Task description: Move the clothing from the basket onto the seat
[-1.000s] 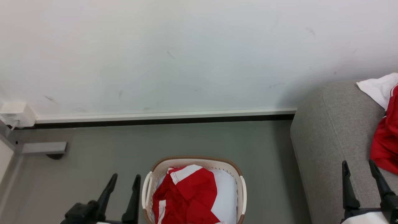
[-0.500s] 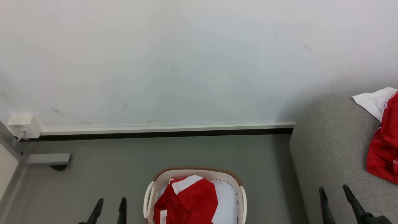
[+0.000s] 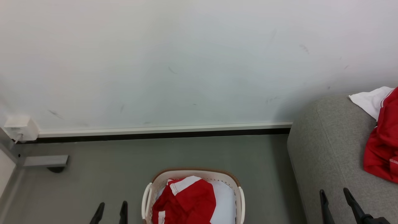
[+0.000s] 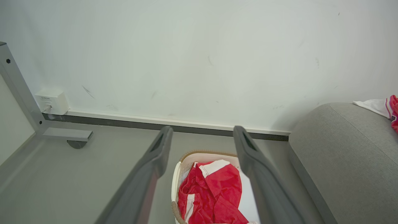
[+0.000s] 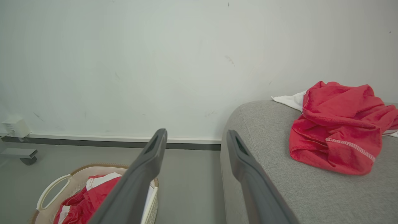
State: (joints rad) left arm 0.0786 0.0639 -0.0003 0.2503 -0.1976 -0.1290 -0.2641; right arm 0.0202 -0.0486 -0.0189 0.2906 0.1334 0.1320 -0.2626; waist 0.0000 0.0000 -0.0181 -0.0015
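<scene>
The red clothing (image 3: 186,199) lies crumpled in the basket (image 3: 146,196) on the floor (image 3: 102,174), left of the seat (image 3: 326,149), where 1 more red garment (image 3: 381,149) lies. The left gripper (image 3: 112,204) and right gripper (image 3: 334,192) have their fingers spread and hold nothing.

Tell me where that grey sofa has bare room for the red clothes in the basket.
The seat is bare from its rounded edge nearest the basket up to the red garment already lying on it. Farther along, that garment and a white cloth crowd it.
</scene>
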